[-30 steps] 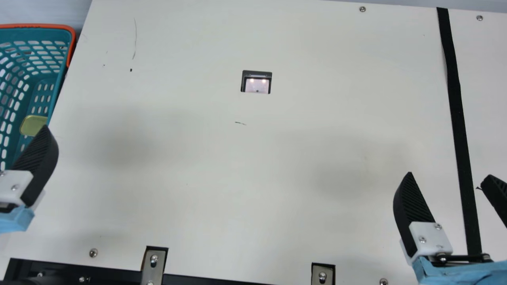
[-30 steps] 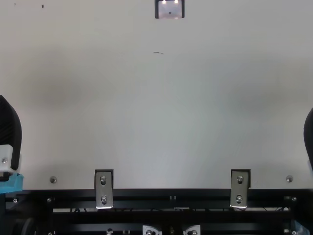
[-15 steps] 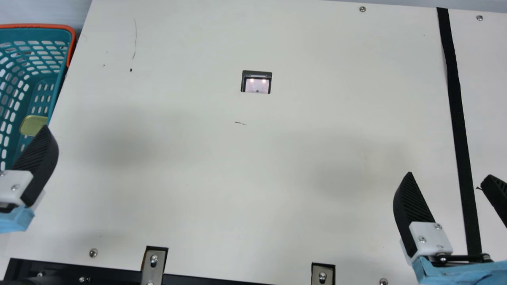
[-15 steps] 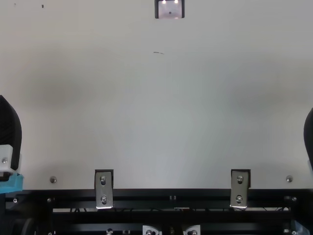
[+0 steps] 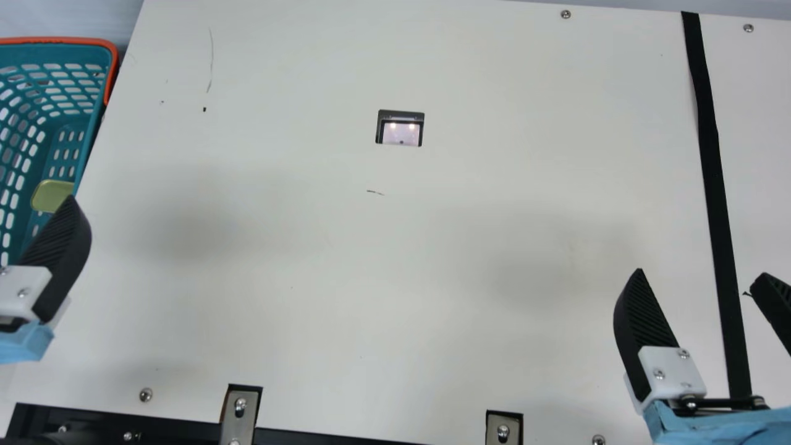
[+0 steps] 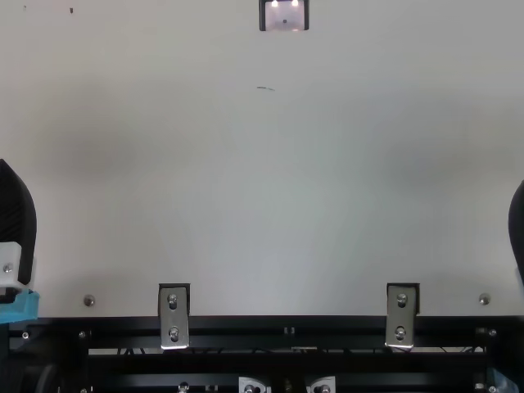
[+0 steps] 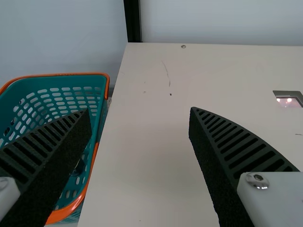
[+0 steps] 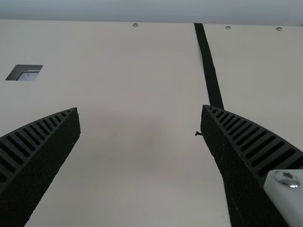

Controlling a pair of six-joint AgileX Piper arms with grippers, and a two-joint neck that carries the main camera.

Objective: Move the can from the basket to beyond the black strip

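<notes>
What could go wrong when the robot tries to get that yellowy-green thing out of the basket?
The left gripper could bump the basket going in. The yellow-green thing, perhaps the can, looks close to the basket's side, so grabbing it might be tricky. And the black strip is way over by the right gripper, so it might get dropped on the trip.

Desk [image 5: 395,278], cream, marked; one rectangular opening [image 5: 400,128] shows two bright spots. Wall [image 7: 213,21], pale, behind; one dark upright post [image 7: 133,21].

fingers [image 5: 642,327]: black, curved, ribbed | mounts [image 5: 670,360]: white | screws [image 5: 659,374]: silver | bases [image 5: 680,428]: light blue
</notes>
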